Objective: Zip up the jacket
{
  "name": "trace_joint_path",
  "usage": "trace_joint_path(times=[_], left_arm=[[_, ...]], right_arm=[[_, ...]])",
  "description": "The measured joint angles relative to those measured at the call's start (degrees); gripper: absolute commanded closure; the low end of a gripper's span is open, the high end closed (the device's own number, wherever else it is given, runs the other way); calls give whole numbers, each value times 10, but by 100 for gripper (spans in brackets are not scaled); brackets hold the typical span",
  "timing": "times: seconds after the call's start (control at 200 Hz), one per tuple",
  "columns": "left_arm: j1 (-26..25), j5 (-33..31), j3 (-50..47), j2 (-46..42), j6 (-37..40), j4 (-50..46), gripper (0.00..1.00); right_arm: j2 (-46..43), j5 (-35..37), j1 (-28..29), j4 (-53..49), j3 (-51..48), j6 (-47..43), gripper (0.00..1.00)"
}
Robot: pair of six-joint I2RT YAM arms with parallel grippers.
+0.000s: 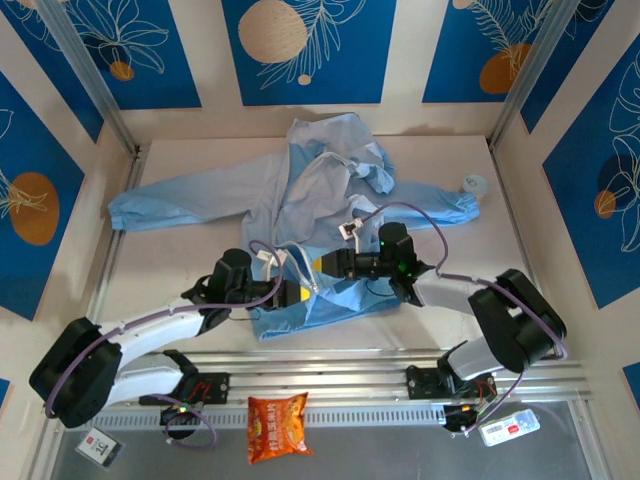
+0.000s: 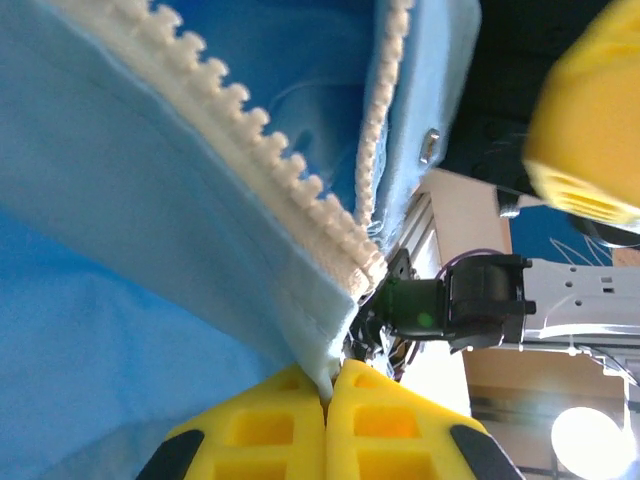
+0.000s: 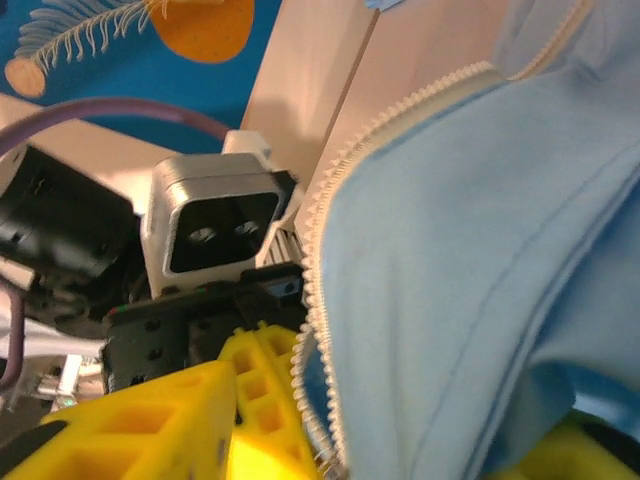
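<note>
Here, on a pale table (image 1: 170,255) walled with blue leaf-print panels (image 1: 310,45), a light-blue jacket (image 1: 320,190) lies front up at the centre. Its sleeves are flung out left and right, and its hood lies toward the far wall. Both arms reach in over its lower front and leave most of the hem in view.

The left gripper (image 1: 300,293) has its yellow fingers (image 2: 270,430) pressed together on the jacket's bottom edge, just below the white zipper teeth. The right gripper (image 1: 322,265) faces it from close by, its jaws standing apart with the jacket's other front edge between them. Whether they touch the cloth is hard to make out.

An orange snack bag (image 1: 277,425) lies on the near ledge between the arm bases. A small grey round thing (image 1: 473,184) beside the right cuff is too small to identify.
</note>
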Motion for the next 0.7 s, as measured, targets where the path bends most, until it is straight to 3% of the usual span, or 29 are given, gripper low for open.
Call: trace_joint_path(times=[0.36, 0.59, 0.7], left_arm=[[13, 67, 50, 10, 64, -118, 100], [13, 82, 78, 10, 102, -195, 100], [14, 84, 94, 10, 120, -231, 100]], right_arm=[[-198, 44, -14, -334, 79, -231, 40], [-226, 102, -1, -478, 125, -368, 45], [-226, 148, 42, -528, 141, -442, 49]])
